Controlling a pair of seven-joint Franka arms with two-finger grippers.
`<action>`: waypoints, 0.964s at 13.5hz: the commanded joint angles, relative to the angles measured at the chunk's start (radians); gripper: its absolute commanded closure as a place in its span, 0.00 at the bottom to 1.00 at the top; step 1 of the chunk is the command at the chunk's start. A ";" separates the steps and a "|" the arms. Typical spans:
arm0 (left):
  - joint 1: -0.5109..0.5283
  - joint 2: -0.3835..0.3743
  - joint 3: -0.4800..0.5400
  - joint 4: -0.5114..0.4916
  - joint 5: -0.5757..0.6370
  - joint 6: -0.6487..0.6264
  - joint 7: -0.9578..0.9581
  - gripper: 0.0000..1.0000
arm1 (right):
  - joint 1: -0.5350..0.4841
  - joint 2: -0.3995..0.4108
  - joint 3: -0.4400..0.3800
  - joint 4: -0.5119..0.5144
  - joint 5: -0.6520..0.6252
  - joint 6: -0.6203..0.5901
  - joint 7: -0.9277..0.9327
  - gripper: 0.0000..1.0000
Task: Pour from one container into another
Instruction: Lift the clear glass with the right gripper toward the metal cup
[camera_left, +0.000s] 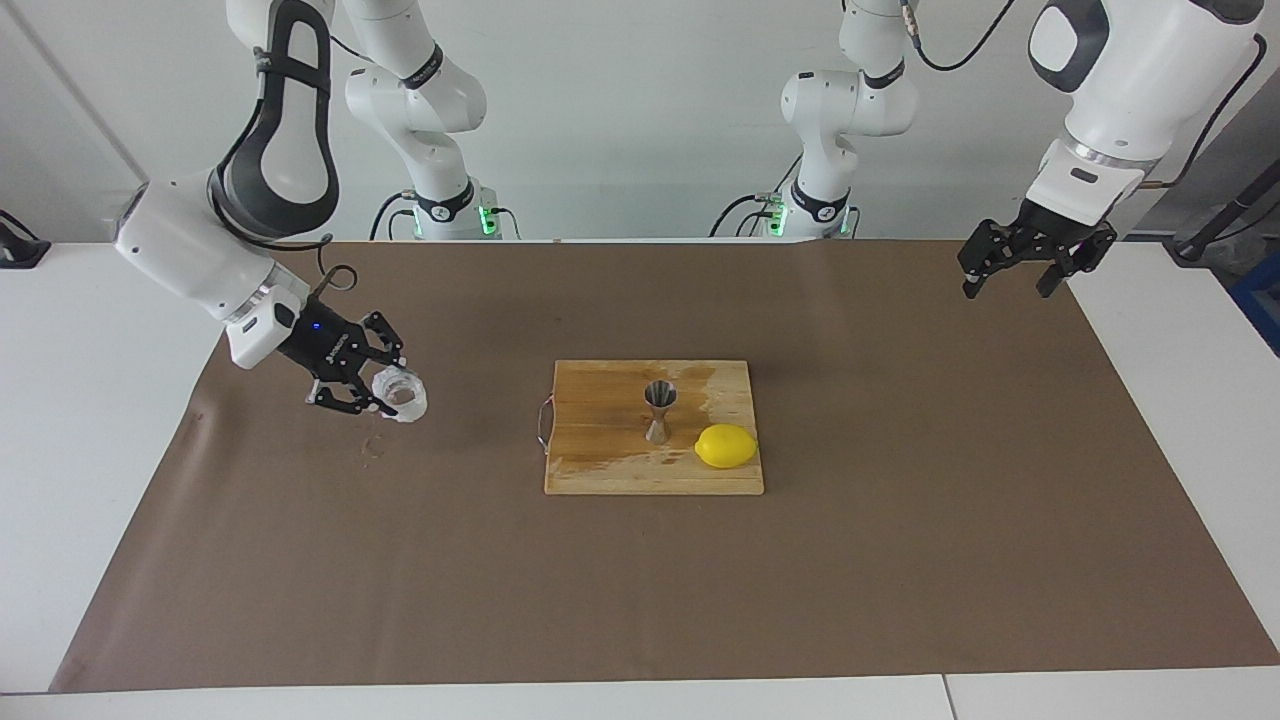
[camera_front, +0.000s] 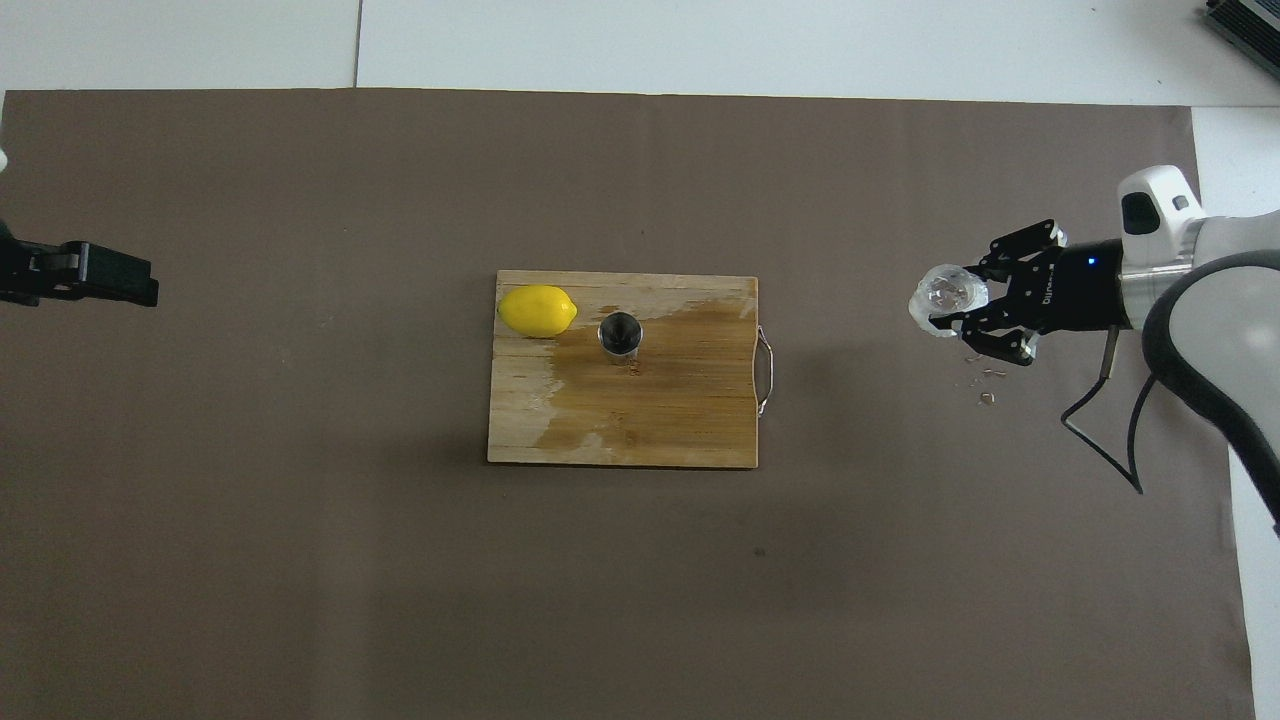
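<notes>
The small clear bumpy cup (camera_left: 402, 396) (camera_front: 943, 299) hangs in the air over the brown paper at the right arm's end of the table, roughly upright. My right gripper (camera_left: 386, 392) (camera_front: 968, 301) is shut on it from the side. The steel hourglass jigger (camera_left: 659, 410) (camera_front: 620, 333) stands upright on the wooden cutting board (camera_left: 600, 455) (camera_front: 650, 425) in the middle of the table. My left gripper (camera_left: 1008, 286) (camera_front: 146, 286) waits open and empty, raised over the paper's edge at the left arm's end.
A yellow lemon (camera_left: 726, 446) (camera_front: 538, 310) lies on the board beside the jigger, toward the left arm's end. Part of the board looks wet and dark. A few small spots (camera_left: 372, 447) (camera_front: 986, 386) mark the paper under the lifted cup.
</notes>
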 joint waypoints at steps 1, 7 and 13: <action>-0.001 -0.029 -0.001 -0.033 0.008 -0.003 -0.013 0.00 | -0.012 -0.039 0.087 0.000 -0.074 0.012 0.126 0.86; 0.000 -0.029 -0.001 -0.033 0.008 -0.003 -0.013 0.00 | -0.013 -0.052 0.196 0.003 -0.105 0.031 0.173 0.85; -0.001 -0.029 -0.001 -0.033 0.008 -0.003 -0.013 0.00 | -0.012 -0.051 0.341 0.000 -0.121 0.141 0.199 0.85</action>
